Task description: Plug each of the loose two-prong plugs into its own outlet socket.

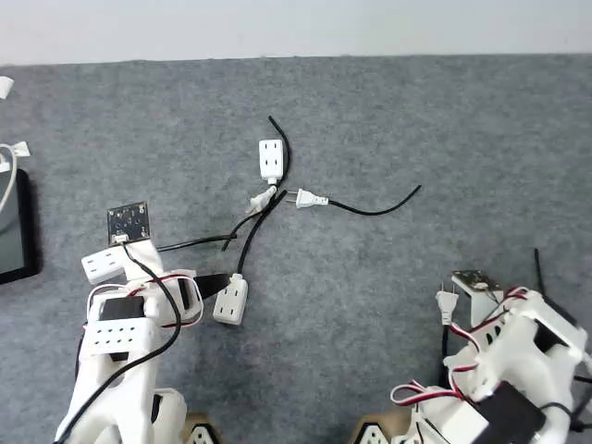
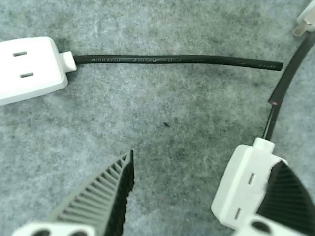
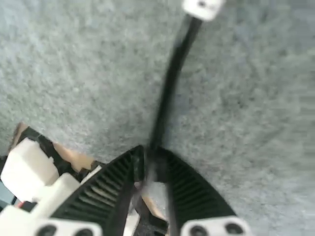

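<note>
Three white outlet sockets lie on the grey carpet: one far off (image 1: 270, 159), one by the left arm's wrist, one at mid-left (image 1: 231, 301). Two white plugs (image 1: 262, 200) (image 1: 311, 199) on black cords lie loose just below the far socket. My left gripper (image 2: 204, 167) is open; the mid-left socket (image 2: 246, 189) lies against the inside of one finger, and the other near socket (image 2: 29, 69) lies farther off with its cord (image 2: 177, 60). My right gripper (image 3: 151, 158) is shut on a black cord well behind a third plug (image 3: 203, 7) (image 1: 448, 301), which points away from the right arm.
A dark flat device (image 1: 14, 222) with a white cable sits at the left edge. Loose black cords (image 1: 250, 236) cross between the far socket and the left arm. Bare carpet (image 1: 370, 305) stretches between the two arms and on the far right.
</note>
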